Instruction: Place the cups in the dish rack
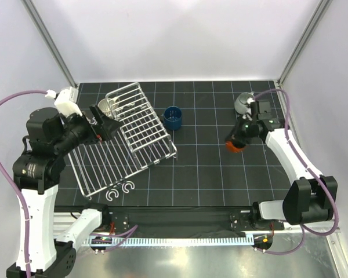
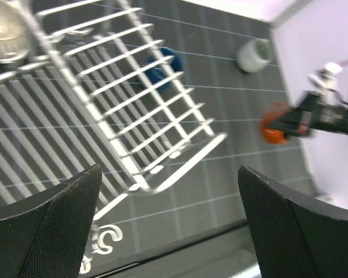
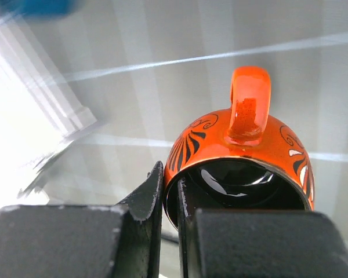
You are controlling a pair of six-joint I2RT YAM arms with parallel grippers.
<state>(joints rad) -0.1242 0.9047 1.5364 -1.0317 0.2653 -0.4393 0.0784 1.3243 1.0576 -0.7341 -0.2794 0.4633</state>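
Right gripper (image 3: 170, 186) pinching rim of orange cup (image 3: 243, 145), one finger inside

I work in a robotics lab test cell: white panel walls (image 1: 180, 35) on grey aluminium frame posts (image 1: 48, 40) box me in from 9 to 3 o'clock. A black table mat ruled with white grid lines (image 1: 220, 174) lies below, with a brushed metal base plate (image 1: 191, 263) at 6 o'clock.

FREE: worktop (image 1: 209, 174) middle and near-right corner, beside dish rack (image 1: 140, 124) | BLOCKED: dark blue cup (image 1: 173, 117) just beside rack's right side; grey cup (image 1: 242, 103) at far-right corner; orange cup (image 1: 235, 146) clamped in right pincer (image 1: 239, 141) near right edge; white hooks (image 1: 120, 191) by near-left edge
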